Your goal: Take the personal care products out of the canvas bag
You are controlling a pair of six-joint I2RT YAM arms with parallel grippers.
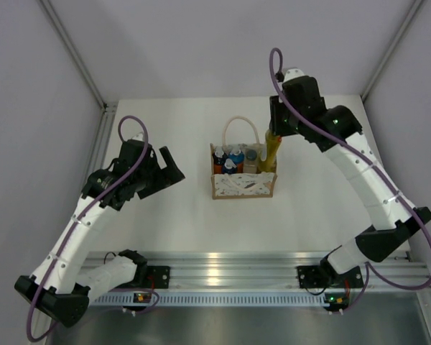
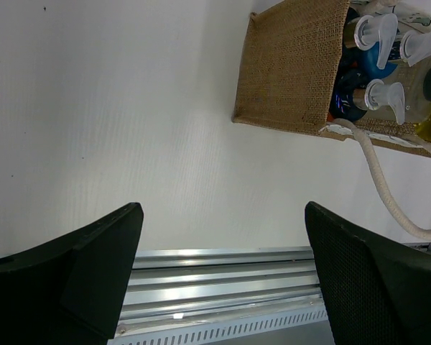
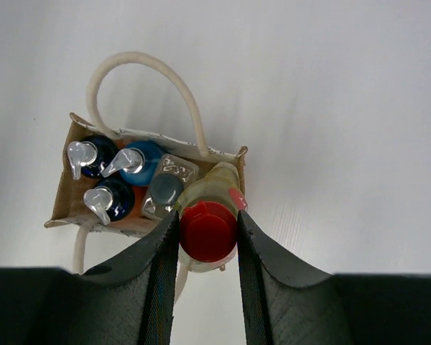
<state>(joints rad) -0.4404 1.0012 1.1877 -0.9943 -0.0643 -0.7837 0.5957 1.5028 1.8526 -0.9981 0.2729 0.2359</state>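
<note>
The yellow bottle (image 3: 214, 188) with the red cap (image 3: 208, 231) stands at the right end of the canvas bag (image 1: 244, 188), clenched near its top between the right jaws. Its base has not yet cleared the bag's rim. Three blue pump bottles (image 3: 136, 162) and a clear grey-capped bottle (image 3: 165, 191) sit inside, their bodies mostly hidden by the bag's walls. One rope handle (image 3: 140, 68) loops out over the white surface (image 1: 165, 230). The left jaws hang spread wide and empty, well apart to the bag's left.
</note>
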